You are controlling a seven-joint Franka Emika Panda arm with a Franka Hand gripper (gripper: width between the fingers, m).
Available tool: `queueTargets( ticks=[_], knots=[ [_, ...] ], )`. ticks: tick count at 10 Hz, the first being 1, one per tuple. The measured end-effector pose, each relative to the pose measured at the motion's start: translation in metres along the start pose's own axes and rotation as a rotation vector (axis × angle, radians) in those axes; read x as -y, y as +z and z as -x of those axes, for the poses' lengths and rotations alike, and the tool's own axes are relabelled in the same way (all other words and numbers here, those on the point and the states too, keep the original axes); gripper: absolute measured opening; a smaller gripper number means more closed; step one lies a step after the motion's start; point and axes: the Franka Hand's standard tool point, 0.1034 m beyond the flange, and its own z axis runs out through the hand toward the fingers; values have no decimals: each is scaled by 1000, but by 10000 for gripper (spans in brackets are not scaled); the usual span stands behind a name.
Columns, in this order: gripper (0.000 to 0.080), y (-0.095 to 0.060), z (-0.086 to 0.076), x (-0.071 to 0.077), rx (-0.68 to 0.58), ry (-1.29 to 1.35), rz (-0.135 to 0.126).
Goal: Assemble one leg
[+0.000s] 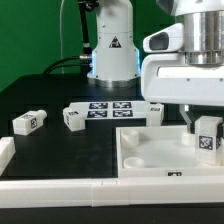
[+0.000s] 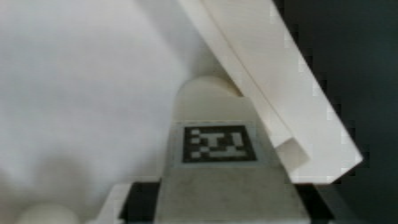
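My gripper [image 1: 204, 126] is shut on a stubby white leg [image 1: 208, 137] with a black-and-white tag. It holds the leg upright over the near corner of the large white tabletop [image 1: 150, 160], at the exterior view's right. In the wrist view the leg [image 2: 217, 120] fills the middle between my two black fingers [image 2: 143, 202], tag facing the camera. Its far end points at the tabletop's surface [image 2: 80, 90], just inside the raised rim [image 2: 267, 70]. My gripper [image 2: 217, 205] clamps the leg's sides. I cannot see whether the leg touches the tabletop.
Two more loose legs [image 1: 27, 122] [image 1: 73, 117] lie on the black table at the exterior view's left. The marker board [image 1: 112, 108] lies behind them. A white rail [image 1: 60, 190] runs along the front edge. The arm's base [image 1: 110, 50] stands at the back.
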Motion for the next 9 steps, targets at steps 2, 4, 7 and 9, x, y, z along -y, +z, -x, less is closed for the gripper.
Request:
queueTargets(
  ticks=[2, 4, 7, 9],
  knots=[
    [292, 0, 2, 1, -6, 247, 8],
    [292, 0, 2, 1, -9, 380, 11],
    [550, 1, -1, 0, -26, 236, -9],
    [618, 2, 1, -1, -26, -25, -3]
  ],
)
